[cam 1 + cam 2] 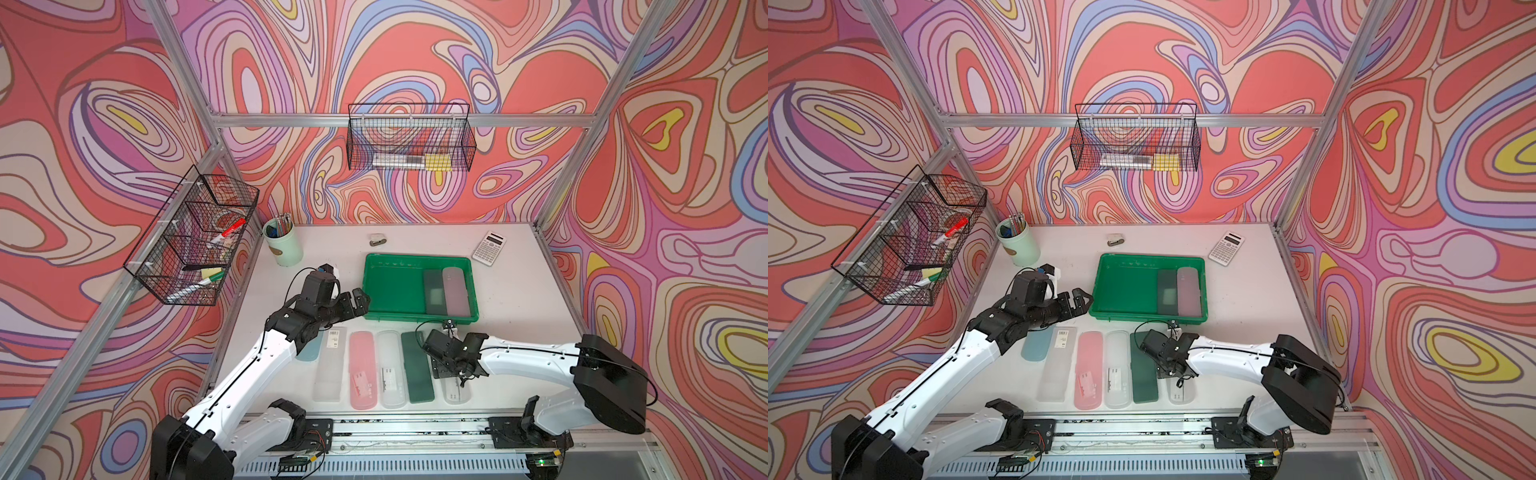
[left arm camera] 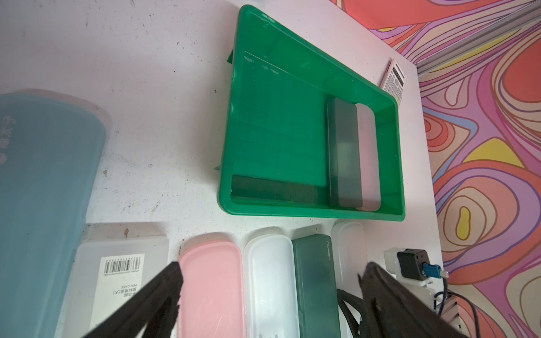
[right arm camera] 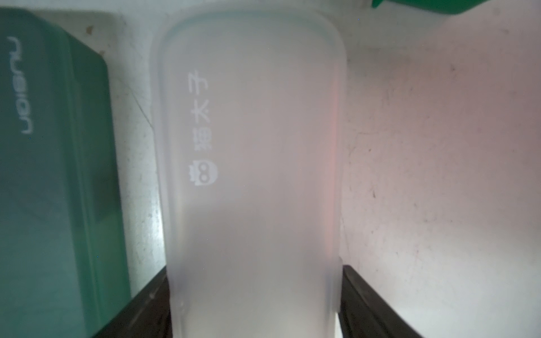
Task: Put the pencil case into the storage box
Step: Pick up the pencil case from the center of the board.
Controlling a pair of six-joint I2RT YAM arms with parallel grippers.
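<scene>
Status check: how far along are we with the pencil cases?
Done: a dark grey case and a mauve case lie side by side in the green storage box. In hand: the right end effector straddles the frosted white case, flat on the table; grip unconfirmed. The left end effector is open, empty. Left: that one plus the teal case, barcoded clear case, pink case, plain clear case and dark green case.

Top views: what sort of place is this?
Probably a lab robot cell staged as a stationery desk: aluminium frame with printed walls, two rail-mounted arms, a row of pencil cases, a calculator.
</scene>
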